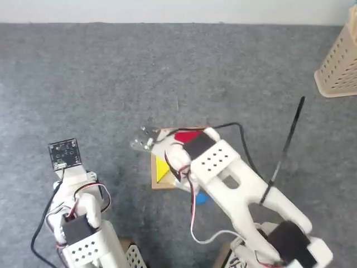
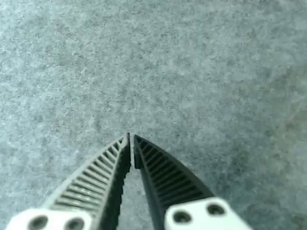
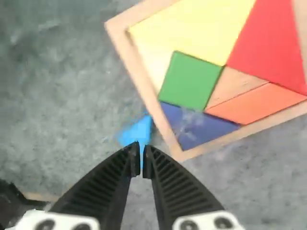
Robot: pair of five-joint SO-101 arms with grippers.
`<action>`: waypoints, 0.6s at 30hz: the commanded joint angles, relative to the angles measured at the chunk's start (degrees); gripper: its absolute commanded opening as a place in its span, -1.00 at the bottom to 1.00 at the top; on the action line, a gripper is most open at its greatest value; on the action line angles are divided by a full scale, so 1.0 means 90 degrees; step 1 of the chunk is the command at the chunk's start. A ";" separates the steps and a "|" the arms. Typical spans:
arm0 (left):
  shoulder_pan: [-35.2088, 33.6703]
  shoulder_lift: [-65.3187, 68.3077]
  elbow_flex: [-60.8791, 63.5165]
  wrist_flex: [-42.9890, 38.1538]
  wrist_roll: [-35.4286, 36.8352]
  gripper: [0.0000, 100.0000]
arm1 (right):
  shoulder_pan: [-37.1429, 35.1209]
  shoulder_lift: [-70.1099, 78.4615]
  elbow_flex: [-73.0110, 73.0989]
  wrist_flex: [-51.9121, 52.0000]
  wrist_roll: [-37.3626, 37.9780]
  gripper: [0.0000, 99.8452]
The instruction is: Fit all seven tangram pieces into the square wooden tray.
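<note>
The square wooden tray (image 3: 120, 40) lies on grey carpet and holds a yellow triangle (image 3: 201, 28), a red triangle (image 3: 268, 43), a green square (image 3: 189, 81), an orange parallelogram (image 3: 254, 103) and a dark blue triangle (image 3: 196, 127). Between green and orange is a triangular patch of bare wood (image 3: 235, 84). A light blue triangle (image 3: 134, 132) lies outside, against the tray's corner. My right gripper (image 3: 141, 147) is shut, its tips at that triangle's edge. In the high view the right arm (image 1: 223, 167) covers most of the tray (image 1: 154, 176). My left gripper (image 2: 131, 137) is shut over bare carpet.
A beige perforated basket (image 1: 340, 61) stands at the far right. A black rod (image 1: 290, 139) sticks up beside the right arm. My right wrist's camera board is over the tray's far left corner. Open carpet lies beyond the tray.
</note>
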 commanded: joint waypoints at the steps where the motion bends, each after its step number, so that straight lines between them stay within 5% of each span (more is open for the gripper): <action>1: 0.0020 -0.0049 -0.0054 0.0039 0.0098 -0.97 | 0.0239 0.0366 -0.0615 0.0093 -0.0029 -0.99; 18: 0.0020 -0.0049 -0.0054 0.0039 0.0098 -0.97 | 0.0073 0.0015 0.2354 -0.1851 -0.0176 -0.81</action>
